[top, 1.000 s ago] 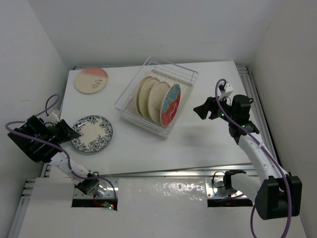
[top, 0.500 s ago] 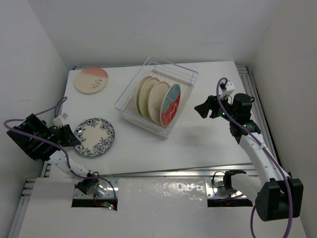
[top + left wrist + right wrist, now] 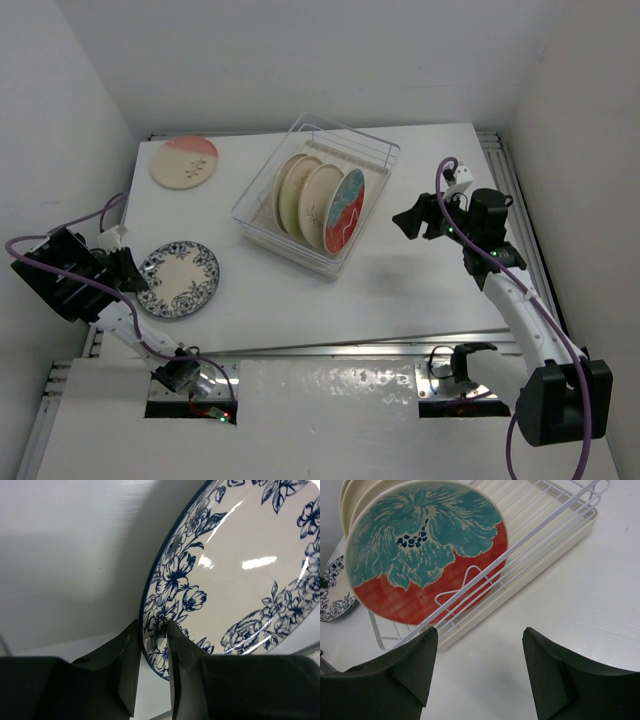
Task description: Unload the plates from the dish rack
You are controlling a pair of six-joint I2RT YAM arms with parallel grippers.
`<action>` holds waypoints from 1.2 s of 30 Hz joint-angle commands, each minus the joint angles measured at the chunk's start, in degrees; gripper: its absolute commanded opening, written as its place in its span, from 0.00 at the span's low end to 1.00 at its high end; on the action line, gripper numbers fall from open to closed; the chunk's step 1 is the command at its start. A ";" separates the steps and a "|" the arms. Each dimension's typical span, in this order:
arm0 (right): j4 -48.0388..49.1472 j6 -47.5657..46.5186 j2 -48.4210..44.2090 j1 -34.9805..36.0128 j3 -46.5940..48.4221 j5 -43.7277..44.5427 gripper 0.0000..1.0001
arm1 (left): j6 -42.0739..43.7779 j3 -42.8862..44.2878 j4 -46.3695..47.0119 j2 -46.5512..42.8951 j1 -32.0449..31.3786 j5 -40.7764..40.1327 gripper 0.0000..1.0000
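The blue-flowered plate (image 3: 178, 279) is white in the middle, its rim crowded with dark blue roses and leaves. The far plate (image 3: 184, 161) is cream with an orange patch. In the clear dish rack (image 3: 372, 152) with its white wires, the front plate (image 3: 425, 550) shows a teal bloom over red — the pale plates (image 3: 292, 190) behind it are cream. The left claw (image 3: 151, 630) and right claw (image 3: 480, 637) are black, and the counter (image 3: 400, 290) is white.

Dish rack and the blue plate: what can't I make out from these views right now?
- Top external: how many cream plates stand behind the red-and-teal plate in the dish rack; they overlap edge-on.
- Right wrist: those plates, almost wholly covered by the red-and-teal one.
- Left wrist: blue floral plate cut off by frame edges; whether it is lifted is unclear.
- Top external: its gripped rim, hidden under the left gripper.
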 commanded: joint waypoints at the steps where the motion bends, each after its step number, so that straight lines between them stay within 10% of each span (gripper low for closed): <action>1: 1.20 -1.36 0.04 0.28 2.67 -0.16 0.69 | 3.23 2.40 11.29 2.03 0.28 -8.56 0.20; 12: 1.29 -2.15 1.18 0.28 3.47 -0.77 0.69 | 2.61 4.86 11.13 -3.50 -0.86 -4.36 0.57; 19: -0.11 -2.33 2.58 0.28 5.75 -1.04 0.70 | -2.28 12.22 10.23 -14.90 -6.39 6.63 0.59; 27: -0.82 -1.54 2.41 0.19 5.75 1.87 0.68 | -25.83 33.03 14.64 -17.41 -33.09 2.87 0.59; 36: -2.39 -1.62 -1.54 0.37 2.50 2.92 0.68 | -28.24 45.99 9.62 -7.38 -59.83 -11.55 0.60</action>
